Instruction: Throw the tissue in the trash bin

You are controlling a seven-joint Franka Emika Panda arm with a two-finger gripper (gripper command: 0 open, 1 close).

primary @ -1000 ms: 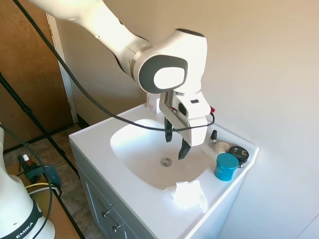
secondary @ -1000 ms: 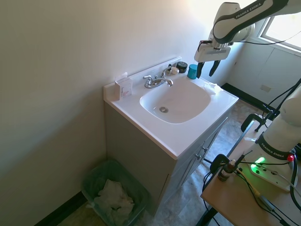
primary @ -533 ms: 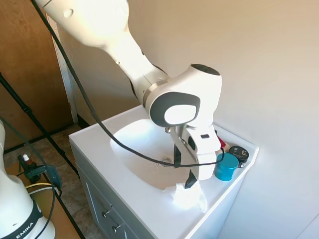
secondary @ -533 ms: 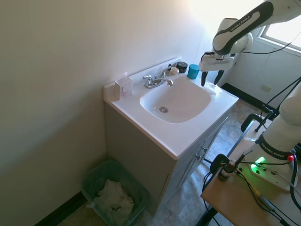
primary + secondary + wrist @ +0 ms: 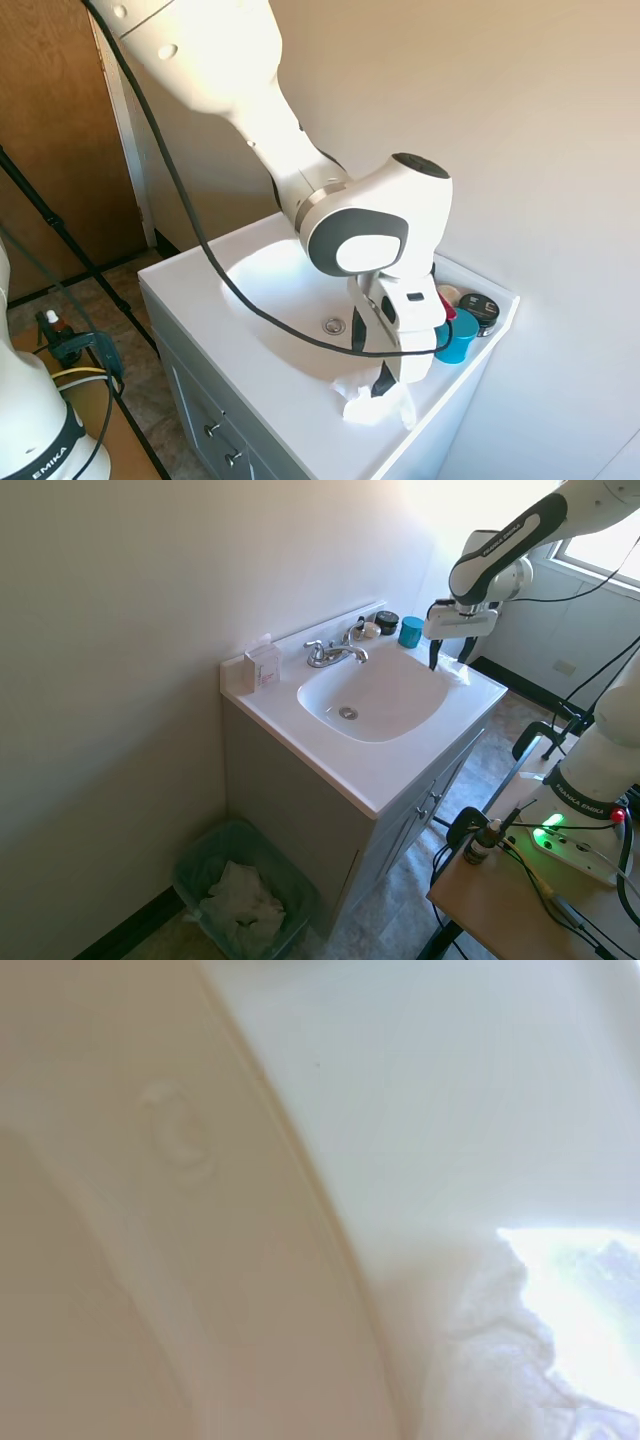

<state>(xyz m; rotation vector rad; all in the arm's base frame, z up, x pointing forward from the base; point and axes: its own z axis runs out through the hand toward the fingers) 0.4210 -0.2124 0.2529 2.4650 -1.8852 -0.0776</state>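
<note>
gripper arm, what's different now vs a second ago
The end effector has come down from above the basin to the tissue on the sink's front corner, with its fingers around the top of it. They look open; a grasp can't be confirmed. The tissue, blue cup, faucet and floor bin stay where they were.

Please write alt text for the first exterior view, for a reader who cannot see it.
A white robot arm lowers its claw onto a crumpled white tissue on the sink counter. A blue cup stands just behind.
</note>
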